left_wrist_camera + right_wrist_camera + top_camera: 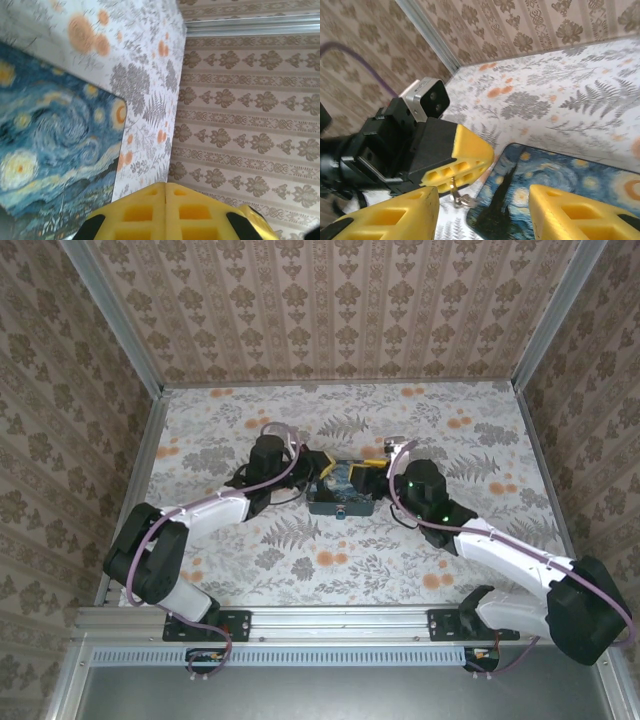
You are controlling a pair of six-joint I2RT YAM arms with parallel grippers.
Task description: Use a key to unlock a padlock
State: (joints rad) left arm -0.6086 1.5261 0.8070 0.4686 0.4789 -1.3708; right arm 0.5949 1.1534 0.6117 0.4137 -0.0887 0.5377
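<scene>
Left hand [165, 195] is clenched on what looks like the key [461, 199], dangling just under its fingertips, and the right hand [484, 200] sits released right beside it, so it should probably steady that swing first.

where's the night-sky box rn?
The box sits in the middle of the table in the top view, with the left gripper at its left end and the right gripper at its right.

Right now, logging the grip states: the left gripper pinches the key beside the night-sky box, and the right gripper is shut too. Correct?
Not quite: the right wrist view shows the right gripper open, its yellow fingers apart. The left gripper does pinch the key beside the night-sky box.
</scene>
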